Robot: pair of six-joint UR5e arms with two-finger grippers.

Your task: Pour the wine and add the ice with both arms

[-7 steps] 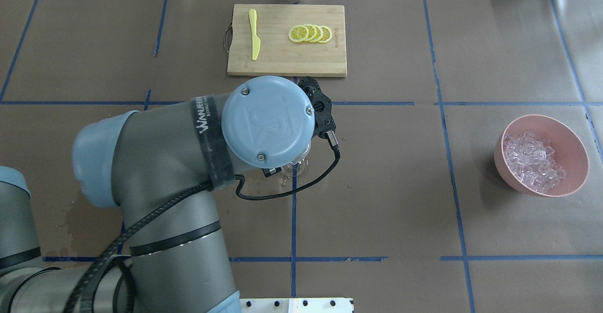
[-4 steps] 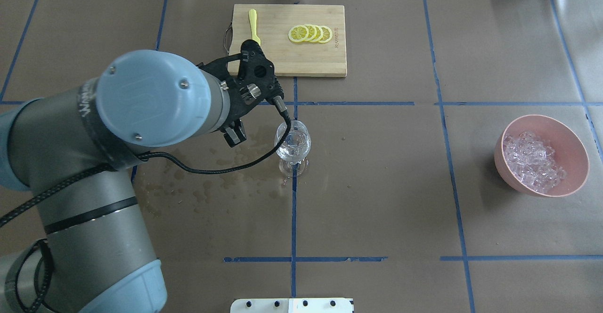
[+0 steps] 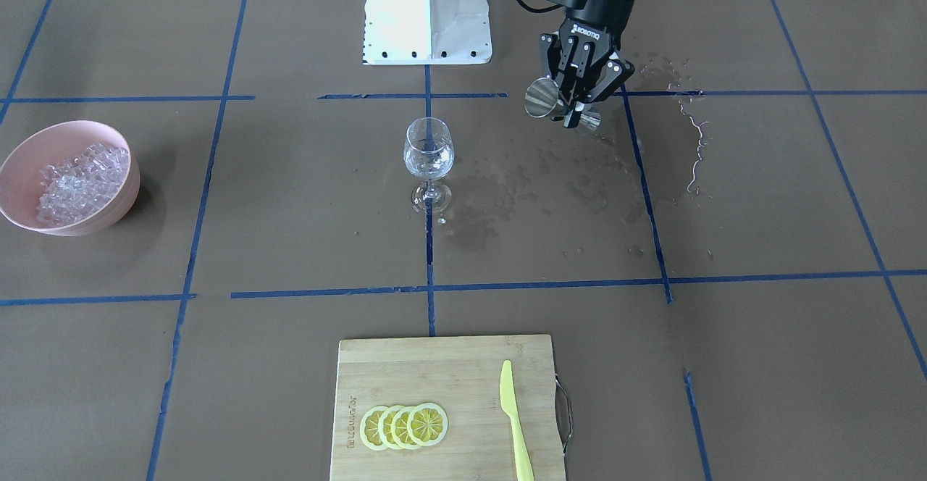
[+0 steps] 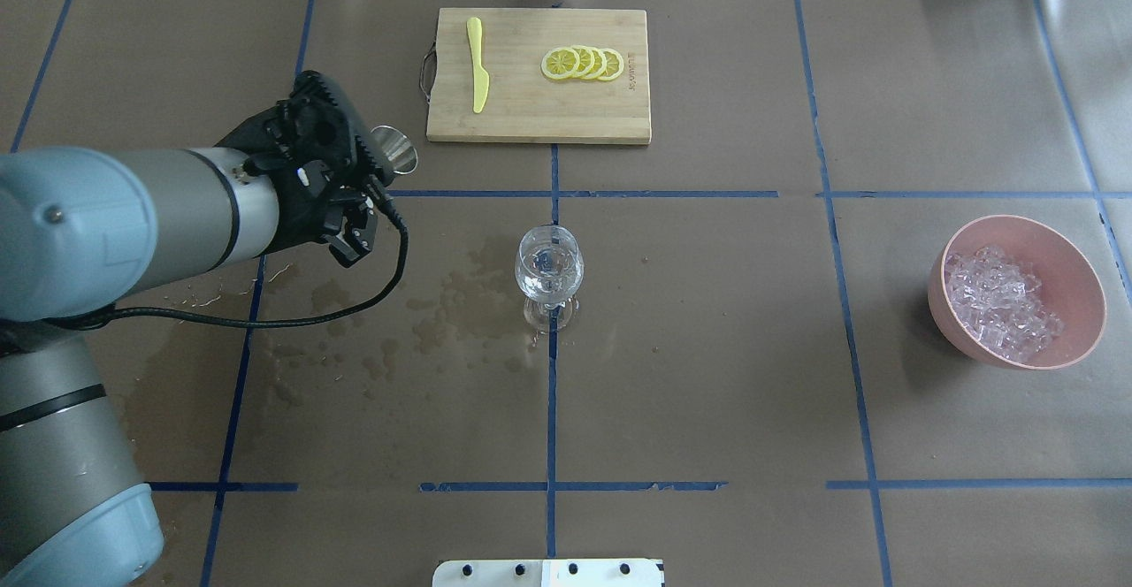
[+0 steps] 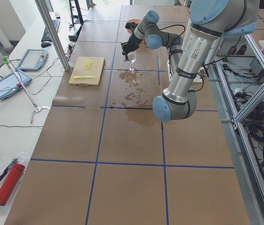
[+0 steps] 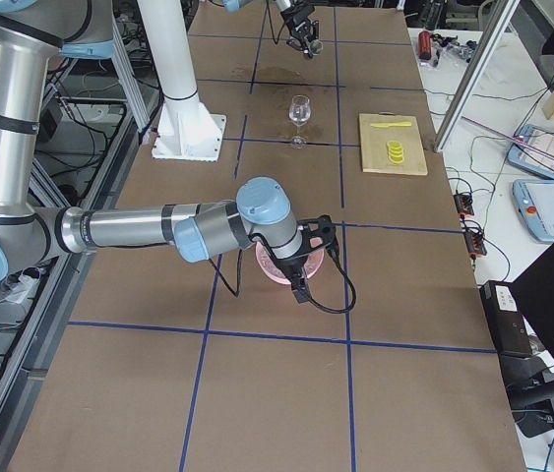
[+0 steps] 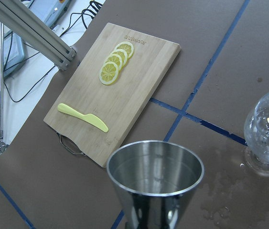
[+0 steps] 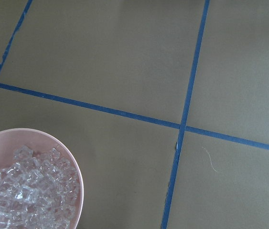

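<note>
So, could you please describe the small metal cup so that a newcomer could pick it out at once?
In the overhead view, find the bamboo cutting board; just left of it the left gripper holds the cup. It is the only shiny steel vessel, unlike the clear wine glass and pink bowl.

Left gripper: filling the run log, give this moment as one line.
left gripper: shut on steel jigger, apart from glass | glass: upright, wine inside | ice: in pink bowl | right gripper: state unclear

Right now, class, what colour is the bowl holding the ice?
Pink bowl, clearest in the overhead view.
</note>
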